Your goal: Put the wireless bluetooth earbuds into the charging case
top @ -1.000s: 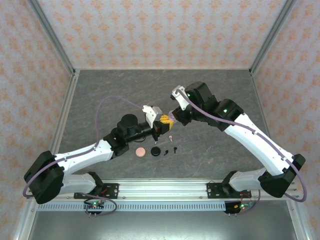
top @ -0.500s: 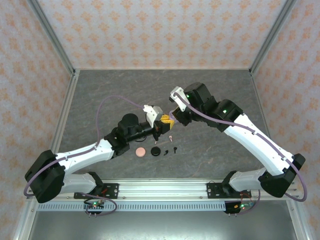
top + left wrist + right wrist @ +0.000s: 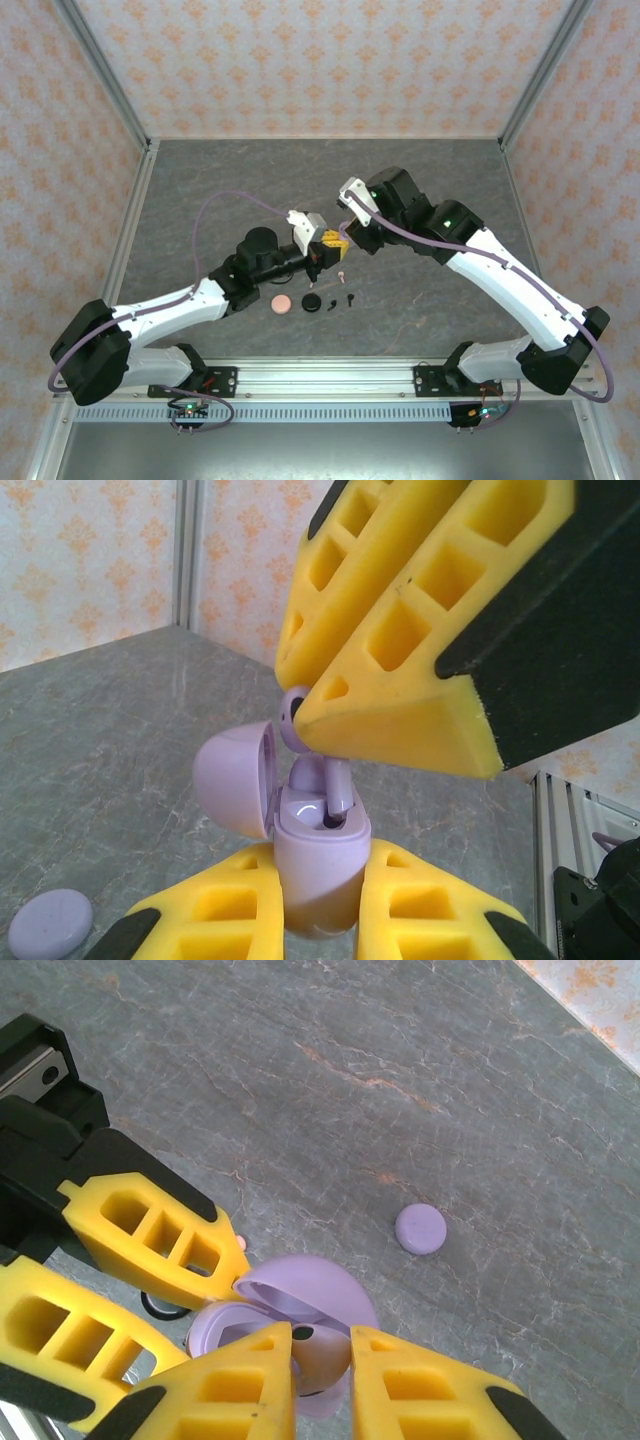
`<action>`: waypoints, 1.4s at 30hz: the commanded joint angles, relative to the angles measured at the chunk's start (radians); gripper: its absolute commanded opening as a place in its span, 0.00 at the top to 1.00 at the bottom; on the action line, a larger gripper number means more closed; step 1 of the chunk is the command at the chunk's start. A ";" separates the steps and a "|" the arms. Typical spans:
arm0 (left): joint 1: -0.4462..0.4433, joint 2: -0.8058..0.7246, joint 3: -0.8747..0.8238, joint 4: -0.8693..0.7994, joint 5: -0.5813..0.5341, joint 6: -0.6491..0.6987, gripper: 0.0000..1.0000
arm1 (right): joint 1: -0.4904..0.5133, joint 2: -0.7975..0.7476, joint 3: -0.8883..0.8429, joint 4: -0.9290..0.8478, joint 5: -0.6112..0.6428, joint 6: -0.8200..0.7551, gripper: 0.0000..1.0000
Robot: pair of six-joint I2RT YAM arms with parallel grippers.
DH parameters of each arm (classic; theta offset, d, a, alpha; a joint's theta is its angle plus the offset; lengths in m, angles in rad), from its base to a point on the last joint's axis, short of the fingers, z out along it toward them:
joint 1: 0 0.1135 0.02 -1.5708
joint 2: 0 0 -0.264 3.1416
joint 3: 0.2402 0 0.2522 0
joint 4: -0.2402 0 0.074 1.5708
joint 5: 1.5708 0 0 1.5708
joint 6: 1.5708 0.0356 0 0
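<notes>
While clamped on the lavender charging case [image 3: 320, 855], grips it low on the body w/ the left claw [image 3: 322, 890], one yellow finger [image 3: 215, 920] pressed to each side, case upright. Hinged lid [image 3: 232, 780] open, leaning off to that claw's left in the left wrist view.

Directly above the left claw: right claw [image 3: 303, 702], tips pinched together on the head of a lavender earbud [image 3: 337, 792]. Stem pointing down into the open case, just over the left claw's fingers, approx. upright. Can't tell whether fully seated.

From the right wrist cam: same earbud [image 3: 320, 1362] btw. the fingers of the right claw [image 3: 322, 1348], open lid just beyond its tips, left claw [image 3: 208, 1305] close on its left side, gripping the case from there. Further out past the right claw's tips, well apart: flat lavender disc [image 3: 420, 1228] lying on the table [image 3: 450, 1080].

From the top cam: claws meeting tip to tip [image 3: 341, 237] mid-table, left claw [image 3: 320, 253] just beside the right claw, on its base-ward left. On the table nearer the arm bases than the left claw: pink round case [image 3: 283, 303], black round case [image 3: 313, 302], black earbud [image 3: 351, 298], pink case and black case near each other but apart. Pink earbud [image 3: 341, 275] almost under the right claw, btw. it and the black earbud.
</notes>
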 commanded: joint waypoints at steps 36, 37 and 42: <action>-0.003 -0.028 -0.006 0.071 0.031 0.001 1.00 | -0.133 -0.194 -0.062 0.152 -0.230 0.244 0.30; -0.004 -0.035 -0.010 0.074 0.035 0.000 1.00 | -0.170 -0.216 -0.091 0.171 -0.284 0.270 0.26; -0.004 -0.074 -0.037 0.098 0.046 0.004 1.00 | -0.286 -0.279 -0.231 0.259 -0.529 0.368 0.04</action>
